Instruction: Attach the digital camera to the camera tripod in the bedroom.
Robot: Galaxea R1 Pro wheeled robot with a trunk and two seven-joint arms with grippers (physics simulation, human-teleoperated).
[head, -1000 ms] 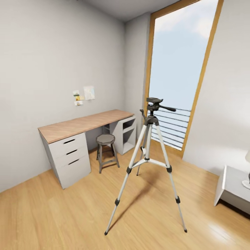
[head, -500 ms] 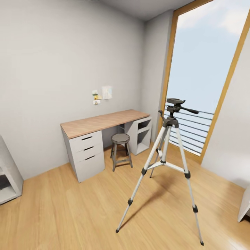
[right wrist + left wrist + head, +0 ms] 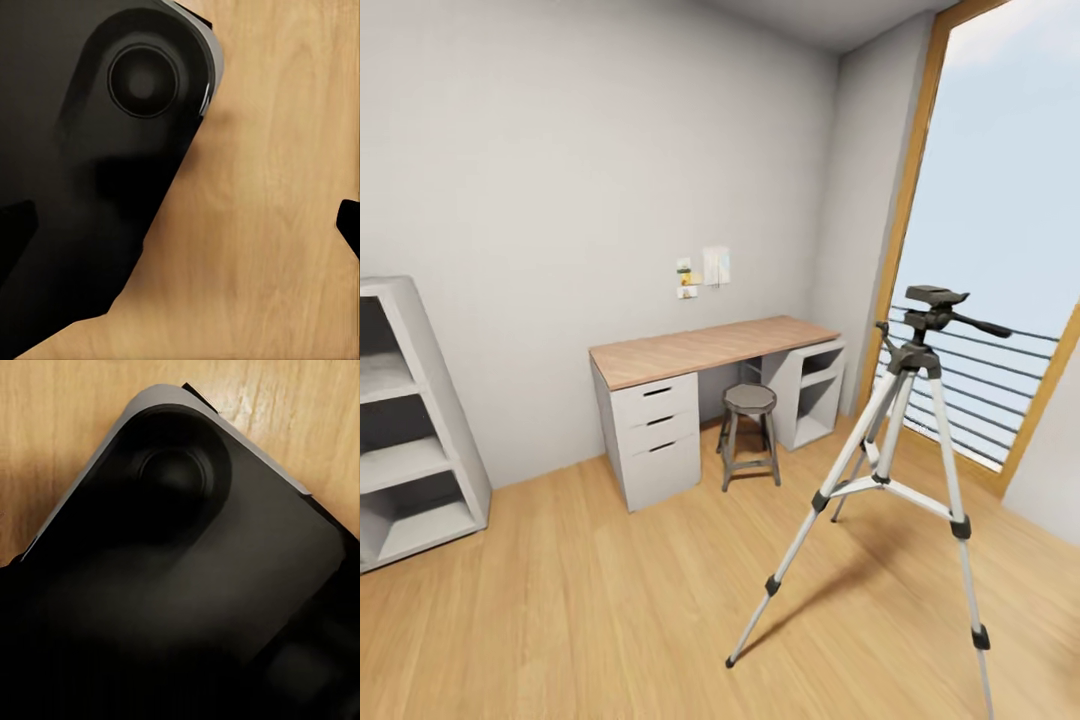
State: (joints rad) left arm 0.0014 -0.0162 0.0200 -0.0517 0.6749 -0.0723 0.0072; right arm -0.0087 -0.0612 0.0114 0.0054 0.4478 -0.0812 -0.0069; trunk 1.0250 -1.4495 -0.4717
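Observation:
The camera tripod (image 3: 908, 362) stands on the wood floor at the right of the head view. It has three silver legs spread wide, a black head and a pan handle pointing right. Its mounting plate (image 3: 936, 295) on top is bare. The digital camera is out of view. This is the bedroom, with light grey walls and a tall wood-framed window (image 3: 1010, 220) behind the tripod. Both wrist views look down on a black, grey-rimmed part of my own body (image 3: 180, 585) (image 3: 90, 187) over the plank floor.
A wood-topped grey desk (image 3: 710, 348) with drawers stands against the far wall. A round grey stool (image 3: 749, 398) is in front of it. A grey open shelf unit (image 3: 445, 400) stands at the left edge. Railing bars (image 3: 980, 390) cross the lower window.
The head view has swung left, so the tripod, desk and window sit further right in the picture. The shelf unit has come into view at the left. Nothing in the room has moved.

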